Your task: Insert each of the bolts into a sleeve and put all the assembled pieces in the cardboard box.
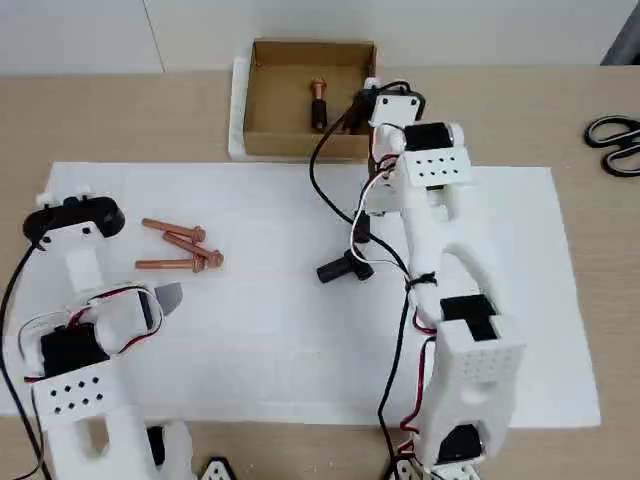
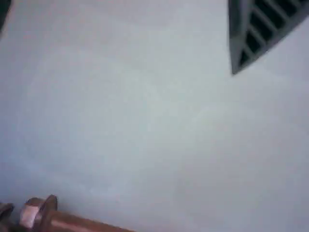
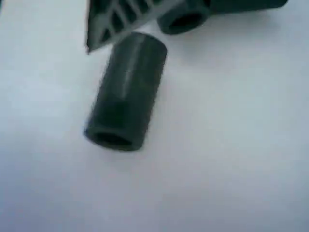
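Observation:
Three copper bolts (image 1: 180,247) lie side by side on the white sheet (image 1: 280,340), left of centre. My left gripper (image 1: 160,300) hangs just below them, open and holding nothing; one grey finger (image 2: 256,34) and a bolt head (image 2: 38,212) appear in the left wrist view. Three black sleeves (image 1: 342,268) lie at the sheet's middle. My right gripper (image 1: 358,245) hovers over them, open, its finger (image 3: 116,21) just above one lying sleeve (image 3: 126,92), with two more sleeves (image 3: 183,20) beyond. The cardboard box (image 1: 262,95) at the back holds two bolts fitted in sleeves.
Black scissors (image 1: 615,140) lie at the far right on the wooden table. A white foam strip (image 1: 237,110) leans along the box's left side. The right arm's upper links and cables (image 1: 420,160) stretch over the box's near right corner.

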Tool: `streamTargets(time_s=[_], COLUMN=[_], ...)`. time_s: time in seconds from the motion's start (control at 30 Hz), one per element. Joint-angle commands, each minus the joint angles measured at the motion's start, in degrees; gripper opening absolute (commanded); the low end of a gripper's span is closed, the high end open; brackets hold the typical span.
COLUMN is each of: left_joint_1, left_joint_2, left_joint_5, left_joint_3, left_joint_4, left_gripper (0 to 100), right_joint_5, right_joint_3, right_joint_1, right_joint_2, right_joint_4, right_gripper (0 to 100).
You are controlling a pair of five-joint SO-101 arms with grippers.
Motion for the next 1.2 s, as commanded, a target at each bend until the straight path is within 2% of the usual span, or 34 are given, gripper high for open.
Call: streamTargets(time_s=[0.0,0.23,1.17], left_joint_1=[-0.09,-0.09,-0.09], left_joint_2=[-0.70,-0.70,-0.70], left_joint_5=[-0.18,-0.18,-0.18], left_joint_3=[-0.31,-0.31,-0.31], left_joint_4=[-0.09,-0.09,-0.09], left_gripper=[30,30,30], right_joint_5=[-0.88,-0.88,-2.55], right_joint_3=[-0.09,0.18,0.00], right_joint_1=[-3.21,-6.37,-6.02], right_joint_2=[-0.13,0.31,11.74], right_joint_4=[-1.71,-4.18,-6.20], right_gripper=[11.7,11.7,11.3])
